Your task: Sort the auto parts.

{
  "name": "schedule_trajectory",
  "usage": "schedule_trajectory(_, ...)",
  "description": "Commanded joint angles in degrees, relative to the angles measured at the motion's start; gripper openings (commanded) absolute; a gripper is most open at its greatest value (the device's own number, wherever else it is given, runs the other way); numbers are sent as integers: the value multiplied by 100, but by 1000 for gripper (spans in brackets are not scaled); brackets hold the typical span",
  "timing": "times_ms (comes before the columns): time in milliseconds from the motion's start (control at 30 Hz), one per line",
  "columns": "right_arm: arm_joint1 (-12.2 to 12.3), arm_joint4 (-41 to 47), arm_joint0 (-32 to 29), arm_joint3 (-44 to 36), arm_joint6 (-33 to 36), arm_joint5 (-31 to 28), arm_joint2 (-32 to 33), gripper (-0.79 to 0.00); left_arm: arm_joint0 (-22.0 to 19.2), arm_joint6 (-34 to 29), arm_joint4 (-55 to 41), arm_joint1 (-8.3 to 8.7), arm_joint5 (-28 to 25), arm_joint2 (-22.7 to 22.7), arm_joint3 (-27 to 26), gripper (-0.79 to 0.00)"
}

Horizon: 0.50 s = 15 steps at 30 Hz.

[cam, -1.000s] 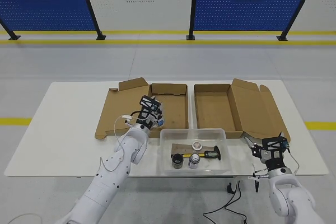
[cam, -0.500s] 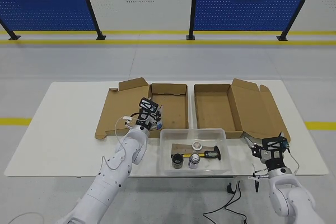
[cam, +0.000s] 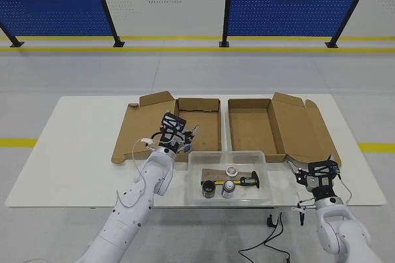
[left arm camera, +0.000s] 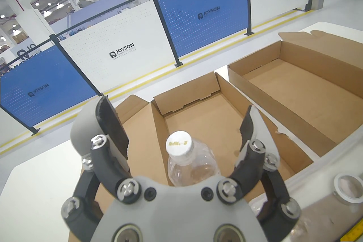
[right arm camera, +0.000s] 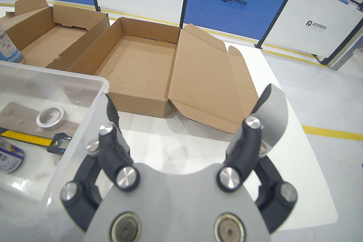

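The left pincer gapes wide, with room either side of the upright, clear, white-capped bottle at the cardboard box's near edge.

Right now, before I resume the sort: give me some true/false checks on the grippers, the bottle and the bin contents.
1. The left gripper is shut on the bottle. False: it is open around the bottle and does not touch it.
2. The bottle stands upright, cap up. True.
3. The metal ring lies in the clear bin. True.
4. The right gripper holds the caliper. False: it is open and holds nothing, over the table beside the bin; the caliper lies in the bin.
5. The left box and the right box are closed. False: both have their lids folded open.
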Motion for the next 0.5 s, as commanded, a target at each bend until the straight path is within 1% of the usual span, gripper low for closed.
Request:
schedule_trajectory(0,0,0,0,0,0,0,0,0,188,-134,-28,30,-135,-96,-359,0)
schedule_trajectory(67,0,0,0,0,0,0,0,0,394,-317,-68,69,-430,-178,-757,0)
schedule_trajectory(167,0,0,0,0,0,0,0,0,740,-738,-64,153,-1135,-301,-1397,0)
schedule_trajectory(233,0,0,0,0,0,0,0,0,943,-1128,-68,207,-1569,-397,-1799,0)
schedule_trajectory(300,0,0,0,0,0,0,0,0,1125,-1602,-285,244,-2006,-450,-2117,0)
schedule_trajectory(367,0,0,0,0,0,0,0,0,1219,-2106,-488,272,-2393,-473,-2407,0)
schedule_trajectory(467,0,0,0,0,0,0,0,0,1253,-2973,-994,297,-2885,-463,-2684,0)
